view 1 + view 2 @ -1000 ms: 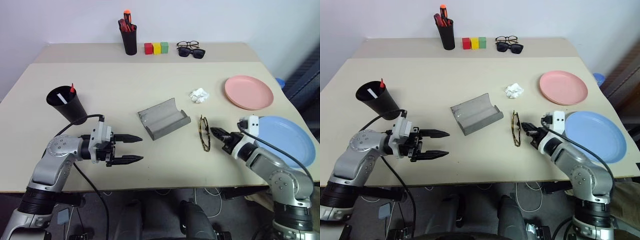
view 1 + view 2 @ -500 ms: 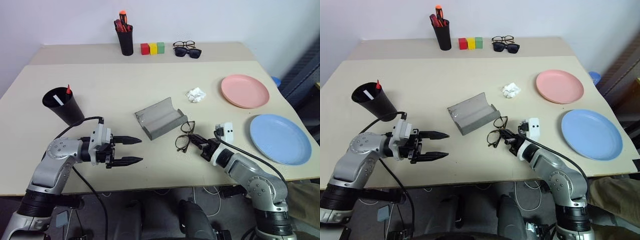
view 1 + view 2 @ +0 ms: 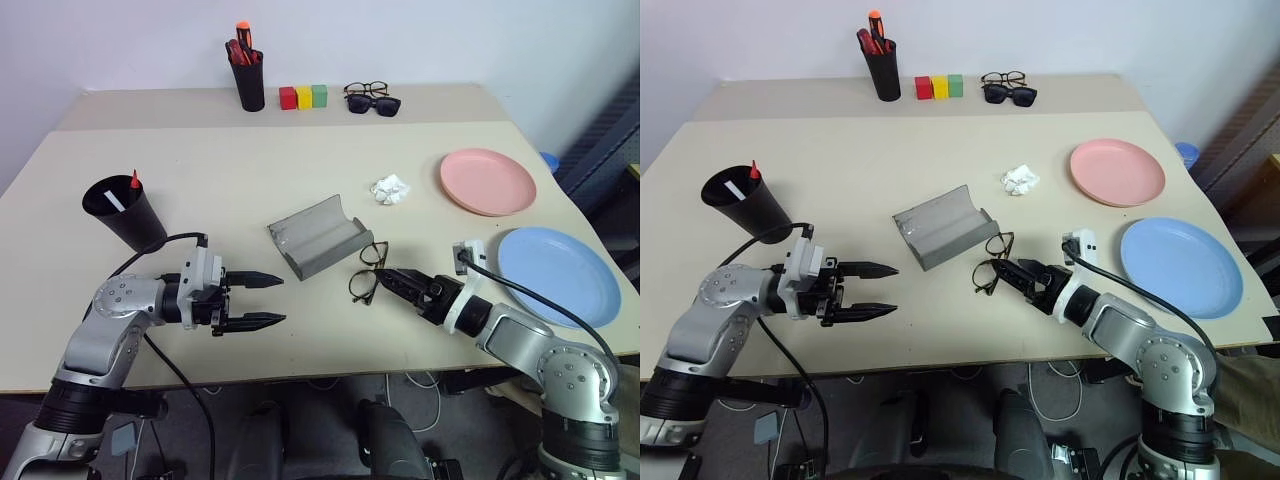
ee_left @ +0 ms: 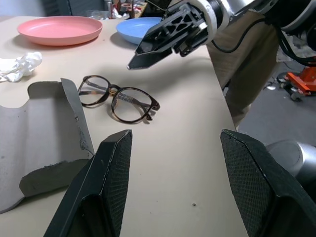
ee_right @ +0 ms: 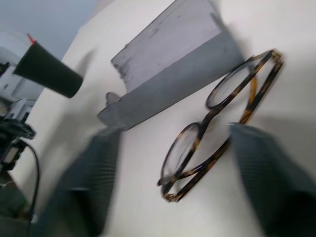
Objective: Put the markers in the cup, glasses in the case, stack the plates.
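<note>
The glasses (image 3: 366, 272) lie folded flat on the table, just right of the open grey case (image 3: 318, 237). My right gripper (image 3: 388, 277) is open, its tips right beside the glasses, which lie free; in the right wrist view its blurred fingers (image 5: 96, 182) stand wide apart with the glasses (image 5: 217, 123) ahead. My left gripper (image 3: 280, 299) is open and holds nothing, left of the case and pointing right, past its front side. The black cup (image 3: 125, 212) at the left holds the red marker (image 3: 134, 180) and the white one (image 3: 117, 199). The pink plate (image 3: 488, 182) and blue plate (image 3: 560, 275) lie apart at the right.
A crumpled white paper (image 3: 390, 190) lies between the case and the pink plate. At the back stand a black pen holder with red- and orange-handled tools, three coloured blocks (image 3: 303, 97), and other glasses with sunglasses (image 3: 370, 98). The table's front edge is close to both grippers.
My right gripper carried the glasses left from beside the blue plate to the case, then opened and let them go onto the table. The left arm stayed still; the camera shifted slightly.
</note>
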`<move>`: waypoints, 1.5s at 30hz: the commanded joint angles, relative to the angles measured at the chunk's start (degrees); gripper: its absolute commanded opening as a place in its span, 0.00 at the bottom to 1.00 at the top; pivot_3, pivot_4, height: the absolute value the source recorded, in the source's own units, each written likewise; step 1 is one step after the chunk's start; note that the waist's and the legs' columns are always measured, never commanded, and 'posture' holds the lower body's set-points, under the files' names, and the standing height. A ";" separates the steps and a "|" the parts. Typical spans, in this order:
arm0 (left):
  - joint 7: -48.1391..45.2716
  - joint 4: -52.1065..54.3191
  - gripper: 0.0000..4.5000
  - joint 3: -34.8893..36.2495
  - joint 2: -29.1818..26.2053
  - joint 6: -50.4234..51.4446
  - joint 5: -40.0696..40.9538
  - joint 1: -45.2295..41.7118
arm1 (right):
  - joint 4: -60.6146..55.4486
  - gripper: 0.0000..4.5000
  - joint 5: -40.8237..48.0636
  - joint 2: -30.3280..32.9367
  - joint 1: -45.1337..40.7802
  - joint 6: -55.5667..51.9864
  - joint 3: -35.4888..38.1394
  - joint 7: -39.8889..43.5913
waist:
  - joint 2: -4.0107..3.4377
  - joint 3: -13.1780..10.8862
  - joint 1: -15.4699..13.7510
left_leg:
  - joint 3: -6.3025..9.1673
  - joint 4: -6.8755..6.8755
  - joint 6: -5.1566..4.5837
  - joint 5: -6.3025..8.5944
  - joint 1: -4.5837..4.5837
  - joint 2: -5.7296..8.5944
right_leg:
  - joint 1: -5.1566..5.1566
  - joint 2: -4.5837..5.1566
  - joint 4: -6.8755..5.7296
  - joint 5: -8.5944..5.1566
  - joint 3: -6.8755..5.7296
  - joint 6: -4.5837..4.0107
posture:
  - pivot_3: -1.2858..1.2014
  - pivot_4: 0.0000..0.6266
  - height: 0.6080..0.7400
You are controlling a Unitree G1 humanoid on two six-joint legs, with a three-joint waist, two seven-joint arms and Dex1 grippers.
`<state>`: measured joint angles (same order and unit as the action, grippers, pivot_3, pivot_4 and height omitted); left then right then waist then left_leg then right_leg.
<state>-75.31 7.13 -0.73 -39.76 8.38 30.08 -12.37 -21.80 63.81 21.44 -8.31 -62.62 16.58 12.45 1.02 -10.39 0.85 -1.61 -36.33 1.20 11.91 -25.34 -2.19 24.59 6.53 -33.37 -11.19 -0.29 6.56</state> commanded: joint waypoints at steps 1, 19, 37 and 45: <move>-0.10 1.07 0.64 0.46 0.22 -0.37 0.31 -0.85 | 1.63 0.99 1.84 -0.49 -1.90 -0.72 -0.97 -0.02 | 0.00 0.00 -0.03 | 0.00 0.00 0.00 0.00 0.00 0.00 | 0.00 0.00 0.00 0.00 0.00 0.00 | 0.52 0.24 1.00; 2.19 5.75 0.64 2.56 -1.62 1.73 1.47 2.02 | 13.17 0.99 -5.89 -0.87 -8.21 3.29 -5.78 7.45 | 0.00 0.00 -0.04 | 0.00 -0.03 -0.01 -0.01 0.00 -0.01 | 0.00 -0.04 -0.04 0.00 0.00 0.01 | 0.52 0.24 1.00; 4.08 8.73 0.64 3.58 -1.42 3.60 1.75 3.91 | 15.62 0.01 -11.25 -2.26 -10.26 5.07 -6.84 8.87 | 0.00 0.00 -0.02 | 0.00 -0.03 -0.01 -0.01 0.00 -0.01 | 0.00 -0.06 -0.06 0.01 0.00 0.01 | 0.52 0.24 1.00; 4.74 9.28 0.64 3.65 -1.28 3.46 1.85 4.83 | 14.95 0.01 -11.99 -2.85 -9.65 4.90 -6.80 8.79 | 0.00 0.01 -0.02 | 0.00 -0.06 -0.01 -0.01 0.01 -0.02 | -0.01 -0.06 -0.08 0.01 0.00 0.01 | 0.52 0.24 1.00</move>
<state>-70.79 14.38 1.28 -40.70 12.08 30.69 -7.53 -5.39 52.20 18.84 -18.42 -58.06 9.41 21.43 1.02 -10.38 0.83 -1.60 -36.39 1.19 11.91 -25.33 -2.21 24.58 6.47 -33.46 -11.19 -0.29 6.57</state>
